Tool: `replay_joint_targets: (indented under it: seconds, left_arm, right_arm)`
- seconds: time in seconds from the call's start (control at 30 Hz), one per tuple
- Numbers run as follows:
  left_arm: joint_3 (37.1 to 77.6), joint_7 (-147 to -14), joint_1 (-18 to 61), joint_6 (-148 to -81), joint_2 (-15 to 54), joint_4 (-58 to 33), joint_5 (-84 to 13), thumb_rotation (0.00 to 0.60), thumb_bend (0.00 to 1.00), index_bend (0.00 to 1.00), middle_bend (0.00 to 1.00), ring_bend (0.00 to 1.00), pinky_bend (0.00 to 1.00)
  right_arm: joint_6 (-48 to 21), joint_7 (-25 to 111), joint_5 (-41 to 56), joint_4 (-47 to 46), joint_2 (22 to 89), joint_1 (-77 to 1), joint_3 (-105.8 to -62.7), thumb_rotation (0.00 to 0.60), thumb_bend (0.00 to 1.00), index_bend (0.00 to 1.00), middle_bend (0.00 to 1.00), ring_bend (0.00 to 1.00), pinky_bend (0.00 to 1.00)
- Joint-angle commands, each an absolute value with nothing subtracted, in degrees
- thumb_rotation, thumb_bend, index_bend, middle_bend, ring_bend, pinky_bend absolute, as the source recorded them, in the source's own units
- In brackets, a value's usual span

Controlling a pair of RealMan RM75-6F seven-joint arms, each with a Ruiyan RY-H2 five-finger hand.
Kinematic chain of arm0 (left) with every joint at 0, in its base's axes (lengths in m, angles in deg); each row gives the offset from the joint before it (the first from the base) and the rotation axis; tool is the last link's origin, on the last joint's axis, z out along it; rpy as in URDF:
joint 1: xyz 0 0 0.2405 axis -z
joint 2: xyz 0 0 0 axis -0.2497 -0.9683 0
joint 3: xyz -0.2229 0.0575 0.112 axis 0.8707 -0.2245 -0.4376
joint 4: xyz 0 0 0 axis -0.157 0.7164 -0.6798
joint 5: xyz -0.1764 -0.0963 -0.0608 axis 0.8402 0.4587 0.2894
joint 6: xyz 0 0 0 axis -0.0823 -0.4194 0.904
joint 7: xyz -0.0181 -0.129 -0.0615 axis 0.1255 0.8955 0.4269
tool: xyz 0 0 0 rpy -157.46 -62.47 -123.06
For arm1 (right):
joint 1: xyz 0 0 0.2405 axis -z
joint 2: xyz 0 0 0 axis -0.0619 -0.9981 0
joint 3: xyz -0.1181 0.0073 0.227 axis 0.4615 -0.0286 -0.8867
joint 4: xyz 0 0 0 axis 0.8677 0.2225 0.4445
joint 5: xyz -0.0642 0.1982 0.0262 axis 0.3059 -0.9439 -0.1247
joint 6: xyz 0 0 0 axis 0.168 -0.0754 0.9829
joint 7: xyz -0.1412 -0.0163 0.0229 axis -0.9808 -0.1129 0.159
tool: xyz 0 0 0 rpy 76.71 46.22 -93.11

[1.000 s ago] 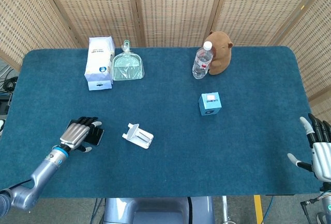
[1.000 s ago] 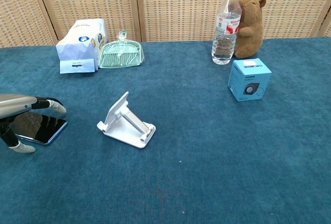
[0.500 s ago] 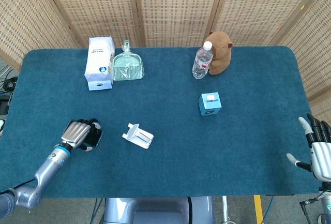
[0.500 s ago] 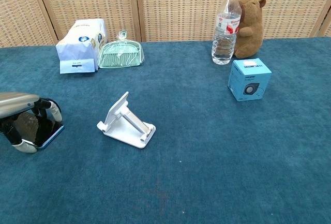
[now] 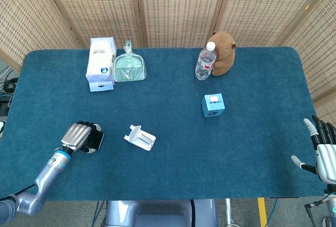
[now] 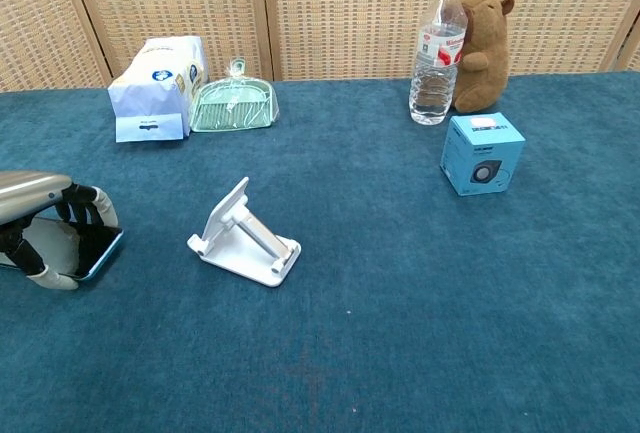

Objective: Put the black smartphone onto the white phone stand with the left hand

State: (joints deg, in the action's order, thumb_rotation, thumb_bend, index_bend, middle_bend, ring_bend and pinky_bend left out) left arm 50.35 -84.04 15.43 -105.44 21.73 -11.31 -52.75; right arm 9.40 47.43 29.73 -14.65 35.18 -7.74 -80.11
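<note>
The black smartphone [image 6: 92, 248] [image 5: 97, 138] is held in my left hand [image 6: 50, 233] [image 5: 80, 136] near the table's front left, fingers curled over its top and the thumb against its near edge. Its right edge is tilted up off the cloth. The white phone stand [image 6: 245, 235] [image 5: 139, 137] rests on the cloth just right of that hand, with a gap between them. My right hand [image 5: 324, 151] hangs past the table's right front edge with fingers spread, holding nothing; the chest view does not show it.
On the blue table [image 5: 168, 174], a white packet [image 5: 101, 62] and a green dustpan [image 5: 129, 67] stand at the back left. A water bottle [image 5: 205, 61] and a brown plush toy [image 5: 223, 53] stand at the back. A small blue box [image 5: 213, 105] sits right of centre.
My left hand's fingers have curled around the phone, which lay flat a second ago. The phone's right edge is now lifted off the cloth. The right hand has not moved.
</note>
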Motion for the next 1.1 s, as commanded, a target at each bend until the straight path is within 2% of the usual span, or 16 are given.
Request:
replay_joint_targets:
  seconds: [0.03,0.37,0.47,0.6,0.87,1.1]
  left_arm:
    - [50.3,-82.6,14.9,-107.3,21.2,-11.5,-54.3,0.6,0.16,0.48,0.43,0.44,0.31]
    - [51.7,-76.6,14.5,-111.0,18.1,-15.1,-56.3,0.6,0.15,0.48,0.43,0.44,0.31]
    - [54.0,-66.2,14.2,-115.8,16.4,-19.2,-58.9,0.6,0.14,0.48,0.43,0.44,0.31]
    - [53.9,-55.1,14.7,-118.7,15.9,-18.8,-63.2,0.6,0.13,0.48,0.43,0.44,0.31]
    - [53.7,-38.6,17.2,-122.5,19.4,-16.7,-68.9,0.6,0.12,0.48,0.43,0.44,0.31]
    - [53.2,-25.9,20.5,-119.9,24.8,-11.6,-68.8,0.6,0.12,0.48,0.43,0.44,0.31]
  right_arm:
    - [9.4,47.4,29.7,-14.7,35.2,-7.7,-80.1,0.6,0.0,0.0,0.0,0.0,0.0]
    - [9.1,47.1,29.6,-14.7,35.3,-7.8,-80.1,0.6,0.0,0.0,0.0,0.0,0.0]
    - [8.9,47.1,29.4,-14.7,35.3,-7.9,-80.1,0.6,0.0,0.0,0.0,0.0,0.0]
    - [8.8,47.1,29.3,-14.7,35.3,-8.0,-80.1,0.6,0.0,0.0,0.0,0.0,0.0]
    - [7.9,46.8,28.8,-14.5,35.5,-8.3,-80.2,0.6,0.0,0.0,0.0,0.0,0.0]
    - [6.7,46.5,27.9,-14.2,35.7,-8.8,-80.4,0.6,0.0,0.0,0.0,0.0,0.0]
